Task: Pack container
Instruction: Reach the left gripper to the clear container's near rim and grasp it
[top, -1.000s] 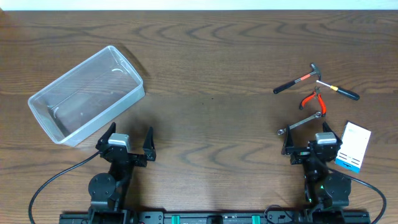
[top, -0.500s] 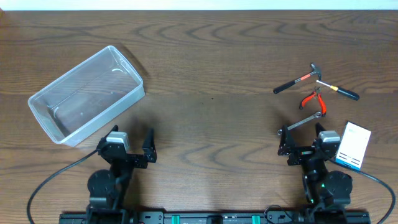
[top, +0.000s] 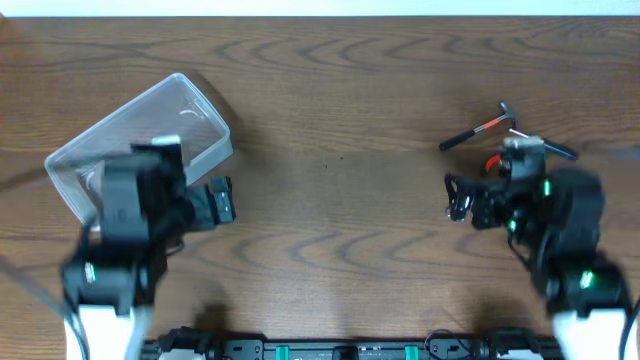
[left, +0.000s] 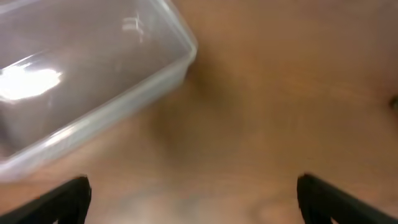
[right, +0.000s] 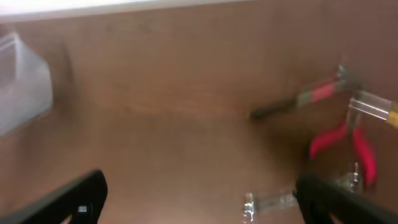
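The clear plastic container (top: 150, 125) lies empty at the far left, and it fills the top left of the left wrist view (left: 93, 62). My left gripper (top: 218, 200) is open and empty, just right of the container's near corner; its fingers (left: 199, 208) show over bare wood. My right gripper (top: 458, 200) is open and empty (right: 199, 208). Ahead of it lie a hammer (right: 305, 99), red-handled pliers (right: 348, 140), a screwdriver (right: 373, 107) and a wrench (right: 273, 202). In the overhead view the hammer (top: 480, 128) shows, while the right arm hides the wrench.
The right arm covers the spot where the small white-and-blue box lay. The container's corner (right: 22, 87) shows at the left of the right wrist view. Brown wood table (top: 330, 120) runs between the arms. Views are motion-blurred.
Both arms have risen from their rest pose near the front edge and moved away from it. The left went toward the container, the right toward the tools. Nothing was picked up.
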